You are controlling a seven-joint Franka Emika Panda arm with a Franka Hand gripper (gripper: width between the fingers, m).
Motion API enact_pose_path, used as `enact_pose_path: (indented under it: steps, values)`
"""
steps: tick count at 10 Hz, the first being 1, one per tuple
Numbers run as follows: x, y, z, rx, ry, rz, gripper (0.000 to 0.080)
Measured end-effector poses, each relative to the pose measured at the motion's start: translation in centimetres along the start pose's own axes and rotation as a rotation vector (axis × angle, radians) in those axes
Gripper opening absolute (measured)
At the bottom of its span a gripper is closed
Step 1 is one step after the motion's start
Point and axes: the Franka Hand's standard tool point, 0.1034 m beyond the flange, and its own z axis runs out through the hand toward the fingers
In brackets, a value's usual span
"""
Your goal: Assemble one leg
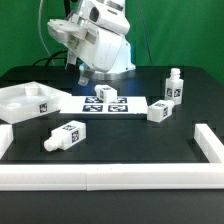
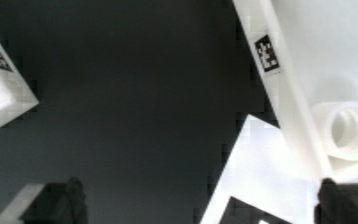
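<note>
The leg (image 1: 66, 135), a small white plastic block with round peg, lies unfitted on the black worktop (image 1: 130, 145). The hand (image 2: 202, 197) gapes wide, holding nothing, so all assembly remains.

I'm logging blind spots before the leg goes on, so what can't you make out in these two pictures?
Tool: wrist view shows only dark, blurred fingertips, wide apart, cut by the edge; in the exterior view the fingers show only small, below the wrist.
White part with a round rim: wrist view, cut by the edge; leg or panel, cannot tell.
Nearest leg, its tag: exterior view, too small to read.
Panel: exterior view, cut by its left edge.
</note>
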Motion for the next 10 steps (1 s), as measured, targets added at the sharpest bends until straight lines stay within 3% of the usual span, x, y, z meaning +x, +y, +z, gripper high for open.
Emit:
enact_pose_path:
  steps: [2, 3, 4, 5, 6, 7, 10]
  values:
    - [0.7, 0.1, -0.1, -0.020, -0.102, 0.032, 0.0649]
    - [0.2, -0.2, 0.1, -0.004, -0.147, 0.074, 0.0649]
    - [-2.4, -0.9, 0.6, 0.040, -0.240, 0.206, 0.0649]
    - [-3.3, -1.7, 1.0, 0.076, -0.323, 0.272, 0.0649]
    - [-3.3, -2.5, 1.2, 0.113, -0.379, 0.297, 0.0649]
    - [-2.9, -2.9, 1.6, 0.132, -0.411, 0.310, 0.0649]
    - [-2.6, -2.8, 1.6, 0.127, -0.403, 0.305, 0.0649]
